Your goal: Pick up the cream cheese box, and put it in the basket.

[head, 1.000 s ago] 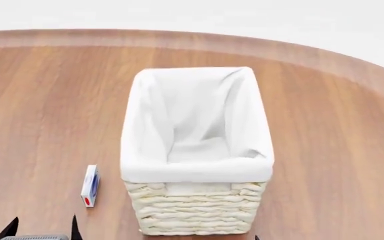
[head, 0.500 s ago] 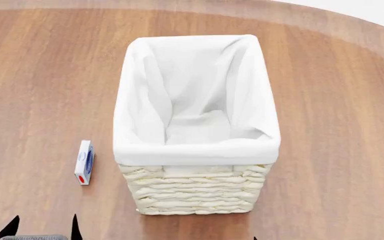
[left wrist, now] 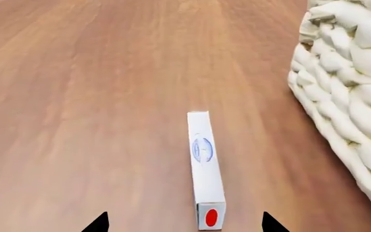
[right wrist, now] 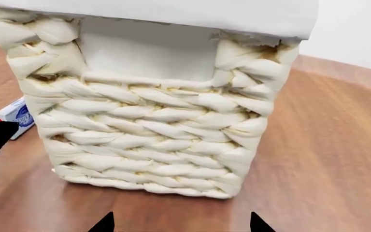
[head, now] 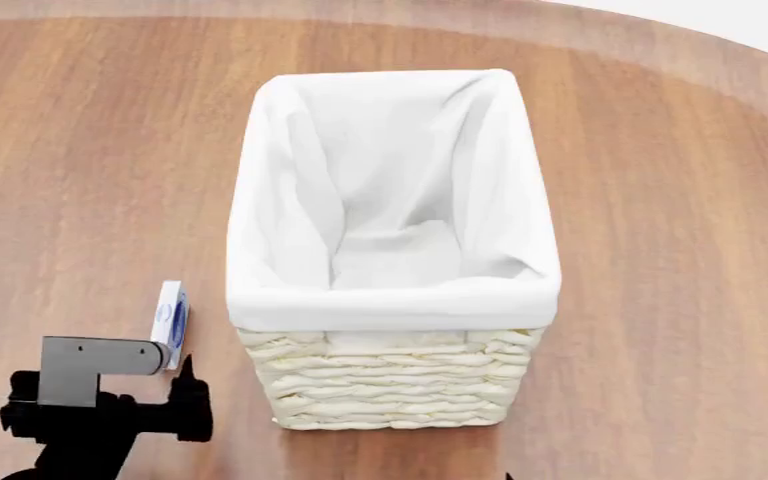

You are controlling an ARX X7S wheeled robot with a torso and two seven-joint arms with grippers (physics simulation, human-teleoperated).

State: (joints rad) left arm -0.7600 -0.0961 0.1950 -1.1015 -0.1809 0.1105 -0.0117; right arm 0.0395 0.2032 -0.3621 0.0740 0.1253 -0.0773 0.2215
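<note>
L gripper [left wrist: 184, 223] jaws apart, empty; cream cheese box [left wrist: 205, 164] stands on edge just ahead, centred betw. tips, basket [left wrist: 347, 92] close beside. Risk: thin box may tip or slide if one finger meets it first. R gripper [right wrist: 179, 223]: only tips visible, apart; box's near end hidden in head view

The table [head: 91, 150] is showing a smooth wood-grain top with a soft sheen. The basket [right wrist: 147, 130] is looking like thick, rough, matt woven wicker, cream-coloured, and a smooth white cloth liner [head: 384, 180] is folding over its rim. The cream cheese box [left wrist: 205, 164] is appearing as smooth, matt white card with printed marks.
</note>
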